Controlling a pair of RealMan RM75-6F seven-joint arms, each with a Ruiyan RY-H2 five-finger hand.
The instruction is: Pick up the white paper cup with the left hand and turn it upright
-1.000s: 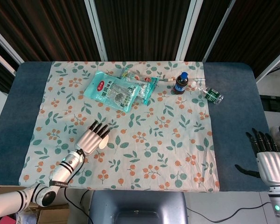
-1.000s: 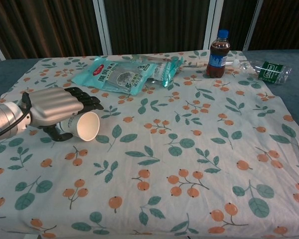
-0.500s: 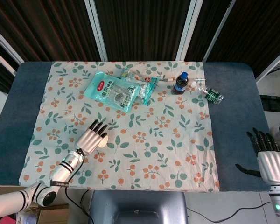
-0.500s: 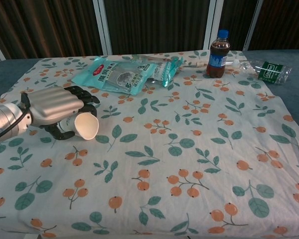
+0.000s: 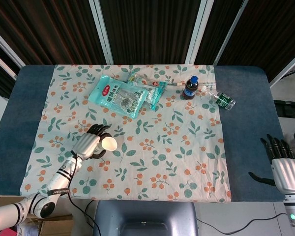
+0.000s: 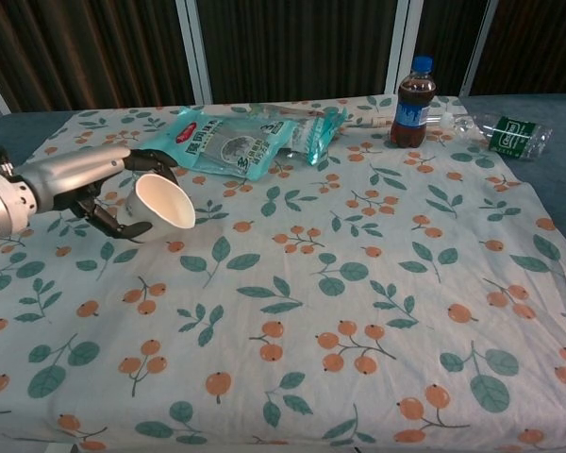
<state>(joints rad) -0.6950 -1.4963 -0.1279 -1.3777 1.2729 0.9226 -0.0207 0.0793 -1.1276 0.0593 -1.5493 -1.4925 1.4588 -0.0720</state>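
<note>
My left hand (image 6: 80,184) grips the white paper cup (image 6: 158,207) above the floral tablecloth at the left side. The cup is tilted, its open mouth facing right and toward the camera in the chest view. From the head view the cup (image 5: 107,143) shows as a pale round mouth beside my left hand (image 5: 88,146), with the body hidden under the fingers. My right hand (image 5: 286,171) hangs open off the table's right edge, holding nothing, and does not appear in the chest view.
Teal snack bags (image 5: 119,95) lie at the back left of the floral tablecloth (image 5: 177,162). A cola bottle (image 5: 190,87) stands at the back right, with a clear bottle (image 5: 223,100) lying beside it. The blue table edge (image 5: 24,113) borders the cloth.
My left hand has lifted the cup off the cloth and rotated, tipping the cup's mouth upward from lying on its side. The right hand has barely moved.
</note>
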